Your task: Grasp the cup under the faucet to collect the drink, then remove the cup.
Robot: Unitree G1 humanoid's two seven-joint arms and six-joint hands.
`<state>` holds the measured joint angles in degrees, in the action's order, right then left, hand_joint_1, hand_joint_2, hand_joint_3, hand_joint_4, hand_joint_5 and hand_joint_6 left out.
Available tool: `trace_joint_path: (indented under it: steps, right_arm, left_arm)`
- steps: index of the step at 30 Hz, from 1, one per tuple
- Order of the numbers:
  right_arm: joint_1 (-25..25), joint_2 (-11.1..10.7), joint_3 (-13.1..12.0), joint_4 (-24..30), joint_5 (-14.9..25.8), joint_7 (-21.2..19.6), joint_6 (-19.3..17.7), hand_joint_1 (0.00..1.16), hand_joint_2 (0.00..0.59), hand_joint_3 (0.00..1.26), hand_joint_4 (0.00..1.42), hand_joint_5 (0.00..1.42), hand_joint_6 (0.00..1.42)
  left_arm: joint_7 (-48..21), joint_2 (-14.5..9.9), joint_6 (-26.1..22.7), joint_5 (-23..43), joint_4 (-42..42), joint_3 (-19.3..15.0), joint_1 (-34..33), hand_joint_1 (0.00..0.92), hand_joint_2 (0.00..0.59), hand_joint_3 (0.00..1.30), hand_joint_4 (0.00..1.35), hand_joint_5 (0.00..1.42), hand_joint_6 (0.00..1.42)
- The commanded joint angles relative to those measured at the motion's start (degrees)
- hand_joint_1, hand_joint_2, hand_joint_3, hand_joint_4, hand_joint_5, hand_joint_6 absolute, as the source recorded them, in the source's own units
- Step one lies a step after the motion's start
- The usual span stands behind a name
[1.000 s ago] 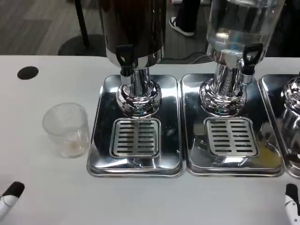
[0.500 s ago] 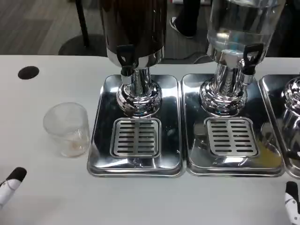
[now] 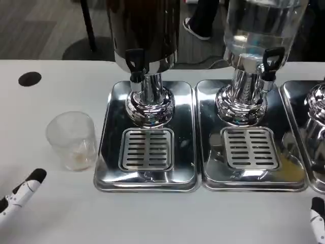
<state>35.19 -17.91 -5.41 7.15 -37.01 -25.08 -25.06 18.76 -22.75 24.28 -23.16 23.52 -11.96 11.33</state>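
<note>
Left hand (image 3: 20, 190) has crept up toward cup (image 3: 72, 140), fingers only partly visible, grip state can't tell | right hand (image 3: 318, 223) low at edge, same | cup on bench (image 3: 51, 91) left of dark dispenser's tray (image 3: 111, 173), near-empty | light, thin clear plastic, crushable: wrap mid-wall gently

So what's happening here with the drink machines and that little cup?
A humanoid robot is about to fetch a drink. An empty-looking clear plastic cup stands on the white table, left of the dark dispenser's drip tray, not under its faucet. The left hand is low at the picture's left edge, near the cup but not touching it. The right hand waits at the bottom right corner. A second dispenser with clear liquid stands to the right. Nothing is held or poured yet.
</note>
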Motion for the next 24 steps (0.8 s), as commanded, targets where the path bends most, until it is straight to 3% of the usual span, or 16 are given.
trace_joint_path:
  steps: [1,24]
  right_arm:
    - [0.47,0.34,-0.59,0.07,0.4,-0.98,-1.3,0.59,0.502,0.28,0.18,0.09,0.0]
    - [2.11,1.27,-2.08,1.76,1.27,-0.55,-3.96,0.61,0.503,0.28,0.18,0.1,0.01]
  left_arm:
    - [1.06,-0.94,-1.03,-1.33,1.07,1.77,-1.2,0.207,0.062,0.0,0.08,0.2,0.3]
    - [2.23,-2.53,-6.39,-5.14,7.49,9.78,-10.9,0.207,0.065,0.0,0.11,0.22,0.33]
